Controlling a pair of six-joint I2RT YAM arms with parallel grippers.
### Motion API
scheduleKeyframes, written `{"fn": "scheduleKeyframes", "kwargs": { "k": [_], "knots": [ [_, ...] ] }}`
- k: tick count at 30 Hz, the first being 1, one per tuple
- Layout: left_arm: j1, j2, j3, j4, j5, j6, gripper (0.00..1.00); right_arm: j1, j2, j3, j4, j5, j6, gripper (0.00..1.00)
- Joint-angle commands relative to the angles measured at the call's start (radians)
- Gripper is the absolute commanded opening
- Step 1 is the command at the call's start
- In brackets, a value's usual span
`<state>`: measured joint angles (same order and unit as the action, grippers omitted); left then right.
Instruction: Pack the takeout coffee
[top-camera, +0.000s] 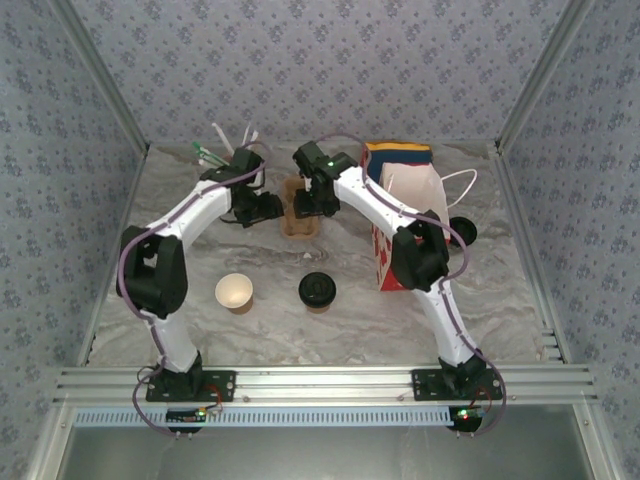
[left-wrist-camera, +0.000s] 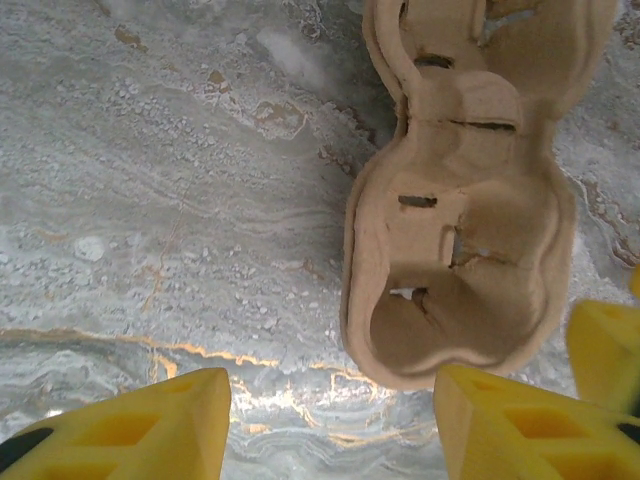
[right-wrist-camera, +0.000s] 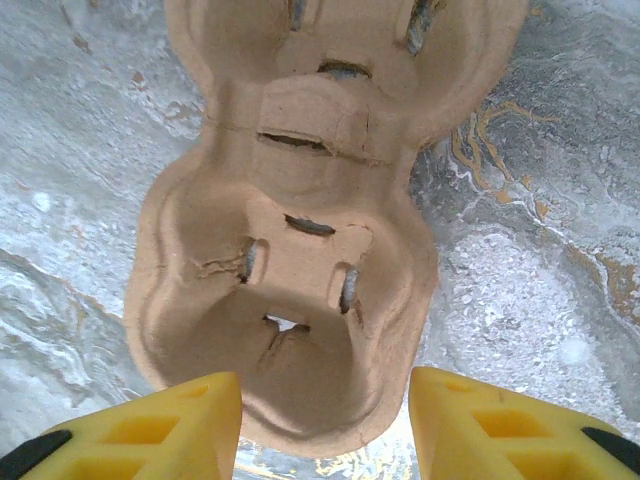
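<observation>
Two wrist cameras stare down into the cardboard carrier (right-wrist-camera: 290, 230); from overhead, the takeout coffee (top-camera: 316, 290) stands well apart from it, on the near side. The left gripper (left-wrist-camera: 330, 400) and right gripper (right-wrist-camera: 325, 400) both gape empty, with the carrier's end showing between the right one's fingers.

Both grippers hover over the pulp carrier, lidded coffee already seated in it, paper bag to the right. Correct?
Not quite. The lidded coffee isn't in the carrier; the top external view shows it standing on the table in front of it. The rest holds.
</observation>
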<state>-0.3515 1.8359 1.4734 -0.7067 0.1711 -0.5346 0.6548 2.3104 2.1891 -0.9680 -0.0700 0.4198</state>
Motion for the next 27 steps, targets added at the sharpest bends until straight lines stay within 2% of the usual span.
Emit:
{"fn": "scheduleKeyframes", "kwargs": {
  "k": [1, 8, 10, 16, 27],
  "knots": [
    [0.005, 0.027, 0.044, -0.011, 0.001, 0.028, 0.54, -0.006, -0.063, -0.071, 0.05, -0.028, 0.084, 0.49],
    [0.006, 0.098, 0.099, -0.016, 0.02, 0.061, 0.5, -0.032, -0.119, -0.193, 0.155, -0.085, 0.16, 0.47],
    [0.006, 0.115, 0.117, -0.024, 0.028, 0.069, 0.44, -0.042, -0.136, -0.231, 0.185, -0.106, 0.185, 0.46],
    [0.005, 0.161, 0.127, -0.017, 0.061, 0.079, 0.43, -0.069, -0.18, -0.344, 0.285, -0.183, 0.258, 0.44],
    [-0.001, 0.213, 0.143, -0.014, 0.092, 0.099, 0.42, -0.071, -0.144, -0.345, 0.284, -0.229, 0.28, 0.4]
  ]
}}
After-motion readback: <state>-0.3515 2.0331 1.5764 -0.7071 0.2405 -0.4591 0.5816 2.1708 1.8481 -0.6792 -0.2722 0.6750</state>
